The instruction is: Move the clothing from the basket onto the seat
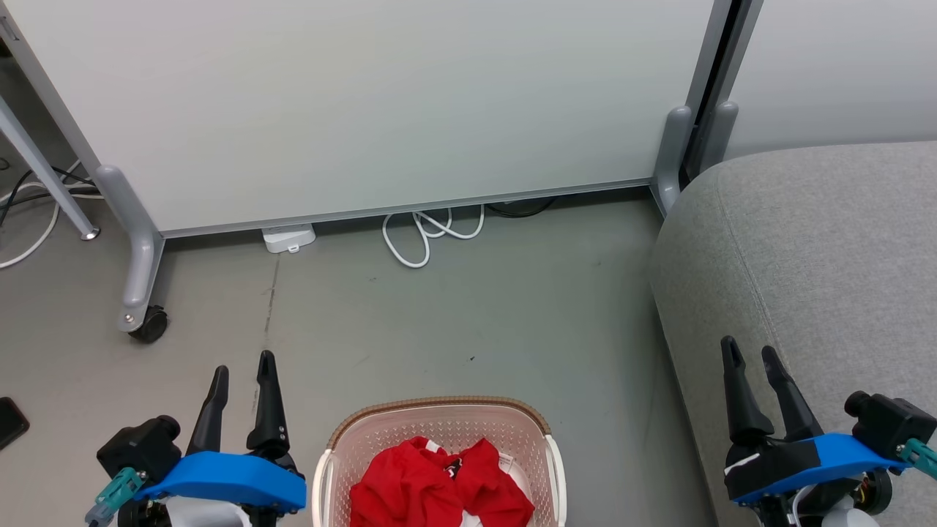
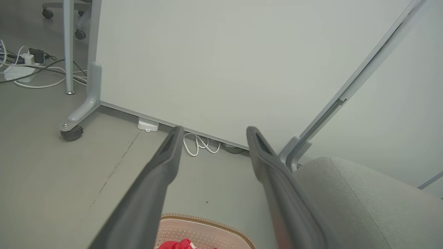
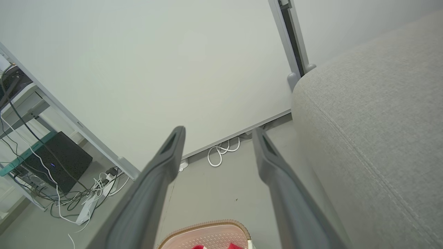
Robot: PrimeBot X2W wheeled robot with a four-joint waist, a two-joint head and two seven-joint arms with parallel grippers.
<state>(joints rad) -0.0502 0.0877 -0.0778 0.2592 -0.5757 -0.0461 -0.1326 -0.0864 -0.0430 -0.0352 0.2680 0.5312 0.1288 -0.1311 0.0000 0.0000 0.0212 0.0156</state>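
Our red clothing (image 1: 439, 483) lies bunched in the laundry basket (image 1: 438, 405), which sits on the floor between our arms. The grey sofa (image 1: 805, 256) stands just to its right. Our left gripper (image 1: 243, 364) and right gripper (image 1: 748, 345) hover with fingers parted, holding nothing. A shallow pinch could catch a single fold and slip, or drag the light basket along.

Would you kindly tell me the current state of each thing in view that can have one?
Red basketball clothing: crumpled in a heap, ungripped.
Cream perforated plastic basket with brown rim: upright on the floor, holding the clothing.
Grey fabric sofa seat: no clothing on its visible part.
Left gripper: open, holding nothing.
Right gripper: open, holding nothing.
White cable: looped loosely on the floor.
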